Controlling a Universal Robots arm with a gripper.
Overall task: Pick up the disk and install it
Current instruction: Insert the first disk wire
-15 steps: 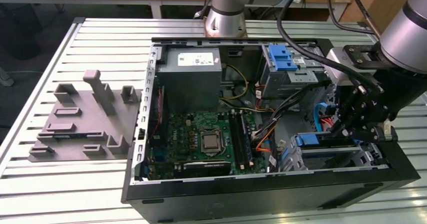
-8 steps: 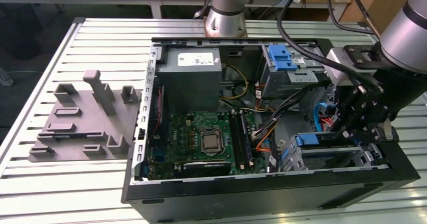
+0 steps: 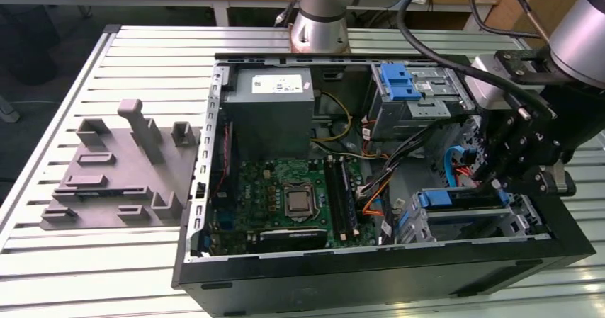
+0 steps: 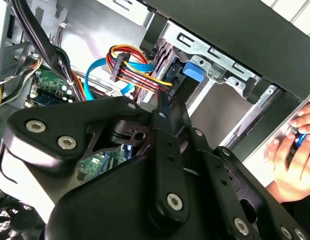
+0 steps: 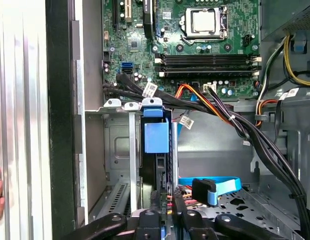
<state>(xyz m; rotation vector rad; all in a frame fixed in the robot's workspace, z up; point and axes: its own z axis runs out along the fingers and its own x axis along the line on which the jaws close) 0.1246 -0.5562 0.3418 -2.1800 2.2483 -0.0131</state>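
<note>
Disk point(image 3: 458, 199): sitting on edge in the drive cage point(image 3: 515, 222) inside the open PC case point(image 3: 378, 275). In the exterior view that's about 3 o'clock from the CPU socket point(image 3: 297, 199). Its blue carrier tab shows in both wrist views point(image 5: 156, 135) point(image 4: 194, 70).
Gripper point(image 3: 487, 185): down inside the case, right at the disk's end, roughly 1 o'clock from the disk in the exterior view. In the first wrist view point(image 5: 164, 205) it's up against the disk's dark edge. Honestly can't tell if it's open or clamped.
Cables: a red, yellow and black bundle point(image 4: 132, 65) runs to the spot just ahead of the gripper point(image 4: 162, 102). A flat blue cable point(image 5: 214, 184) loops just beside the disk.
Power supply point(image 3: 274, 109): grey box with a white sticker, 12 o'clock from the CPU socket in the exterior view.
Hand point(image 4: 294, 150): a person's hand outside the case wall, wrapped round something dark and blue.
Grey fixture point(image 3: 118, 169): on the slatted table point(image 3: 142, 49), 9 o'clock from the case in the exterior view, well apart from the gripper.
</note>
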